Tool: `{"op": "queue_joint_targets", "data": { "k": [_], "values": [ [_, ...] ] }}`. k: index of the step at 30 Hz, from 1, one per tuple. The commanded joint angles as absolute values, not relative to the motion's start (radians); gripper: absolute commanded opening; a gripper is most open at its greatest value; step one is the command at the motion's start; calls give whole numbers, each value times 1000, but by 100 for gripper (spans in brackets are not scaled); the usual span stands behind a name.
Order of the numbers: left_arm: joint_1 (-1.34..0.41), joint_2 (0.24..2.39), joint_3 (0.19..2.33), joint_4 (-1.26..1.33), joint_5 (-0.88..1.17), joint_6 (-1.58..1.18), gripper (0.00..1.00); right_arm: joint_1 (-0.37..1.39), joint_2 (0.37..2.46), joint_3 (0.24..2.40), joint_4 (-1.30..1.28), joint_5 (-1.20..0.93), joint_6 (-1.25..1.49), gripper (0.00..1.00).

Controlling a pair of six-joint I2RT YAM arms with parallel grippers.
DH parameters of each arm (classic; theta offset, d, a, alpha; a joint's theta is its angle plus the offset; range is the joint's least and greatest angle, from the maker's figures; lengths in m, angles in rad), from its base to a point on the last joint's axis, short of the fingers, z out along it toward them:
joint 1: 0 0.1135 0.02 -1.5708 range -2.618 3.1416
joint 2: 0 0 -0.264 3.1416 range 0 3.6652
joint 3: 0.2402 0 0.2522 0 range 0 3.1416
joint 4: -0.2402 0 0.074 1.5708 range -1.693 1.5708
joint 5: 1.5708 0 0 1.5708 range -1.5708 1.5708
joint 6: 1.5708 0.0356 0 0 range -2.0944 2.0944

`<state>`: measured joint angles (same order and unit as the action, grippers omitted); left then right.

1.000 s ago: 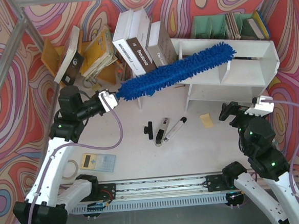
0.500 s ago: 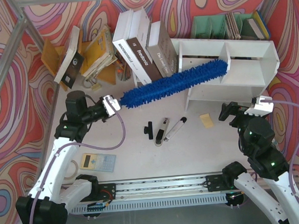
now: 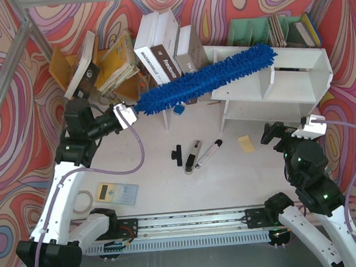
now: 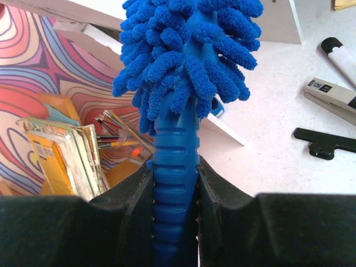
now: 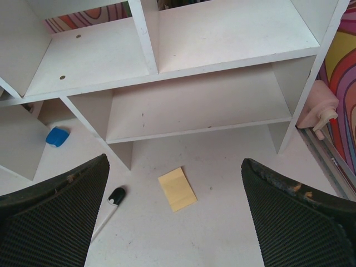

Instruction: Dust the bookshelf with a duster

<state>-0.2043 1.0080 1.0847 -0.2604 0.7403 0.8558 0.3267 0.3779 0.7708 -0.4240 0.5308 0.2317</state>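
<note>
Your left end effector (image 3: 126, 115) is closed tight on the ribbed blue handle of the duster (image 3: 205, 79); in the left wrist view you see the two black fingers (image 4: 125, 194) pressing this handle from both sides, with the fluffy head (image 4: 189, 50) directly above them. From the top view the duster goes diagonally up and to the right. Its head passes in front of the leaning books (image 3: 166, 55) and lies over the top board of the left compartment of the bookshelf (image 3: 297, 85), with the tip close to the central divider. Whether the fibres really touch the board, I cannot tell from here. Your right end effector (image 3: 274, 133) is wide open and holds nothing; it hangs over the counter (image 3: 230, 179) in front of the bookshelf, apart from it. In the right wrist view its two fingers stand far from each other, and between them you see the lower shelf (image 5: 200, 105) and a yellow note pad (image 5: 177, 189) lying flat on the counter. A small blue thing (image 3: 178, 109) lies beside the left side of the shelf. Some black-and-silver tools (image 3: 195, 154) lie in the middle of the counter, and a calculator (image 3: 117, 193) lies near the base of the left arm.
</note>
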Motion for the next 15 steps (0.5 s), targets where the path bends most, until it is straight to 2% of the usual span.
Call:
{"op": "queue_joint_targets", "data": {
  "k": [1,10,15],
  "values": [
    [-193,1013,1037,-200,776,826,0,324,364,764,-397,549,218,90],
    [-195,963,865,-135,779,807,0,323,366,761,-390,545,216,90],
    [-192,979,966,-213,786,863,0,324,371,761,-391,545,216,90]
  ]
}}
